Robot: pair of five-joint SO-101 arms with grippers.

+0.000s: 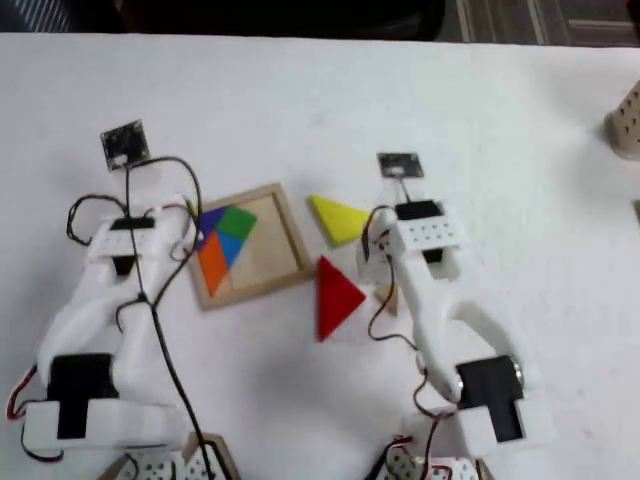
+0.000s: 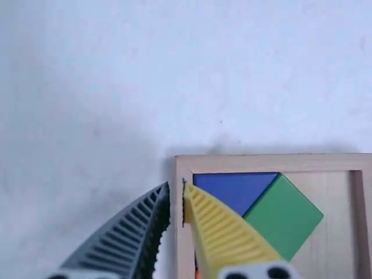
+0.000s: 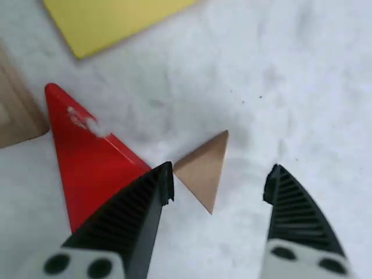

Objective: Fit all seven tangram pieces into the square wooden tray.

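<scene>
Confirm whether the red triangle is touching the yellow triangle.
Apart. The right wrist view shows bare table between the red triangle and the yellow triangle.

Left arm (image 1: 105, 300): smooth white moulded shell, widening away from the gripper.
Left motor block (image 1: 78, 385): black and boxy, set in the shell far behind the gripper.
Left cables (image 1: 160, 330): thin black leads looping along the shell; a red wire (image 1: 14, 402) at the end farthest from the gripper.
Left gripper (image 2: 176, 189): one grey ribbed finger (image 2: 125, 241) and one yellow ribbed finger (image 2: 224, 232), both tapering to a point.
Right arm (image 1: 440, 310): white shell; the plate (image 1: 430, 232) just behind the gripper carries rows of small dark holes.
Right motor block (image 1: 490, 385): black, with a rounded silver-edged face.
Right wiring (image 1: 432, 425): thin red and dark strands.
Right gripper (image 3: 221, 170): two black ribbed fingers (image 3: 131, 215) on white bases with dark screw holes.
</scene>
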